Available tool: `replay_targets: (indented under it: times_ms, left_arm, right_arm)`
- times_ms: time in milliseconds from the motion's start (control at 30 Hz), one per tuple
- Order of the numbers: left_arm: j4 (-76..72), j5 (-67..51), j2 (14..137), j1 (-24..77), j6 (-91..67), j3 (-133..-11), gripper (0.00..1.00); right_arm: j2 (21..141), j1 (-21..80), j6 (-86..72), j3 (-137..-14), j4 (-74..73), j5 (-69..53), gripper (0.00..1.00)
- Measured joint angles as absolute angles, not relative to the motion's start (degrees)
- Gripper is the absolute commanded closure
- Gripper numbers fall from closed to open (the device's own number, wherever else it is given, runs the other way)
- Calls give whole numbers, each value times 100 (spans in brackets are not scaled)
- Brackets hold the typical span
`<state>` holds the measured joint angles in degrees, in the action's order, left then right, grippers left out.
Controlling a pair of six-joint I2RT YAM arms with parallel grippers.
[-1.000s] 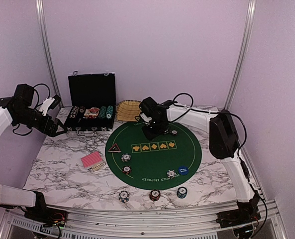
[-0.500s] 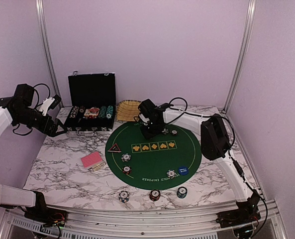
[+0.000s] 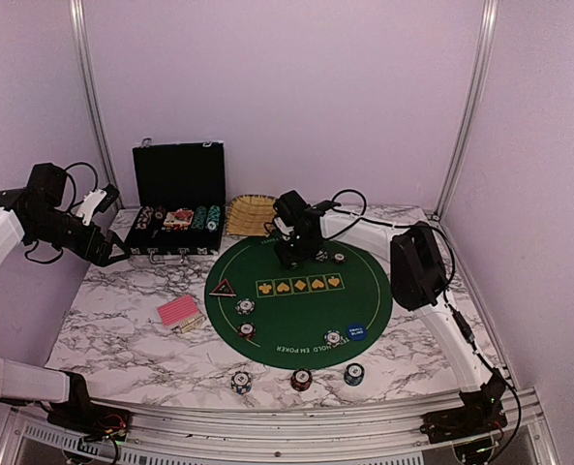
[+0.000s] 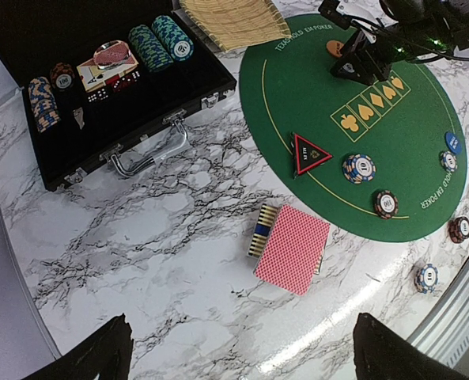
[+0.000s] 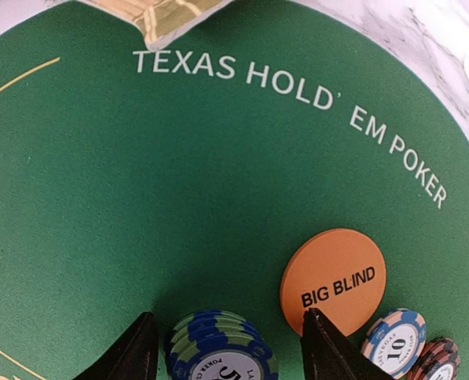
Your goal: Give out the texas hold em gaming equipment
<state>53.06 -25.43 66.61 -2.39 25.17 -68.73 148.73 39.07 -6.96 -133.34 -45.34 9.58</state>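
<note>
Three striped poker chips [image 3: 301,379] are lying along the near edge of the marble bench [image 3: 122,339], the pink-red-backed card deck [image 3: 176,311] left of the round green mat [image 3: 306,310]. On the mat's far side the right claw [image 5: 228,317] is straddling a blue-striped chip stack [image 5: 218,348], fingers [image 5: 135,352] parted; the left claw [image 4: 238,332] is hanging wide open.

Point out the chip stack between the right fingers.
The blue-striped stack, left of the orange BIG BLIND disc; the 10 chip and red chip lie beyond it.
</note>
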Motion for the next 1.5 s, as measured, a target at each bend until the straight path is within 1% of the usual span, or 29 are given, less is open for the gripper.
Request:
replay_targets:
  times_ms: [100,433,500,567,667,867,1000,1133,1233,1433,1500]
  left_arm:
    - [5306,-2543,6661,-239,2517,-6873,1]
    - [5306,-2545,6661,-239,2515,-6873,1]
    - [5306,-2547,6661,-239,2515,-6873,1]
    - [5306,-2547,6661,-239,2512,-6873,1]
    - [5306,-2547,6661,-239,2512,-6873,1]
    - [5306,-2547,6657,-239,2512,-6873,1]
    - [5306,-2545,6654,-239,2512,-6873,1]
    - [5306,-2545,6652,-239,2512,-6873,1]
    - [5306,-2547,6652,-239,2512,-6873,1]
    - [5306,-2550,6652,-239,2508,-6873,1]
    - [5306,-2552,6652,-239,2508,-6873,1]
  right_arm:
    - [14873,3898,-692,-13336,-4517,956,35]
    - [14789,3948,-648,-13336,-4534,954,34]
    - [14639,3979,-631,-13321,-4593,956,33]
    - [14219,4053,-611,-13087,-4609,974,32]
    - [13281,4235,-598,-12302,-4558,1033,29]
    - [10774,4925,-799,-9734,-4156,1052,23]
    - [9756,5317,-1109,-8049,-4125,921,20]
    - [9238,5621,-1507,-6689,-4333,781,17]
    - [8932,5837,-1798,-6047,-4530,655,16]
    - [8602,5953,-2104,-5586,-4589,563,16]
    - [8608,5953,-2137,-5507,-4569,558,18]
